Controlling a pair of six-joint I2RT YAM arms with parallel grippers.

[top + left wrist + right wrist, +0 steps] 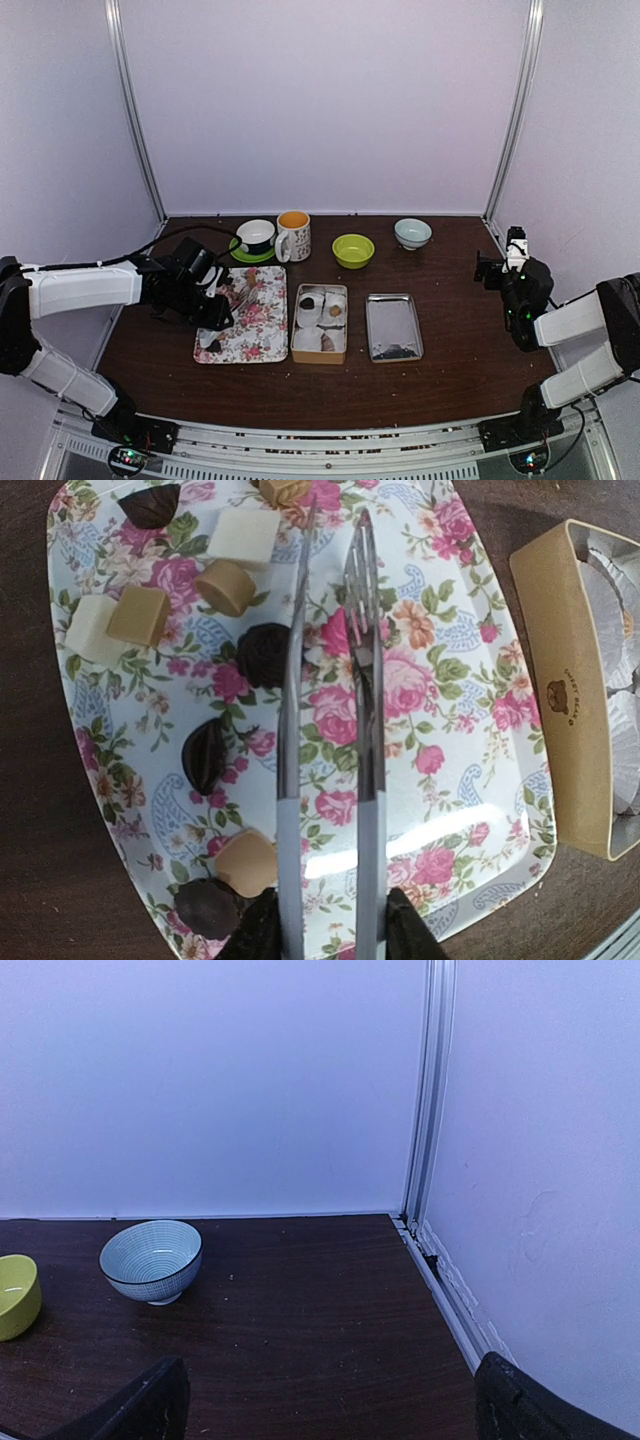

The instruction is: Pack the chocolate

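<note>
The left gripper (pixel 325 932) is clamping the silver tongs (pixel 330 730), prongs hovering parted over the floral tray (pixel 450 730). Chocolates (pixel 225 585) are lying at upper left. It is probably selecting one, then must close around the dark piece (pixel 265 652).

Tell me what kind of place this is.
Probably a robot test booth rather than a kitchen: plain white wall panels between aluminium frame posts, a dark wooden table, and two white robot arms bolted at its near edge, the left gripper holding slim silver tongs.
</note>
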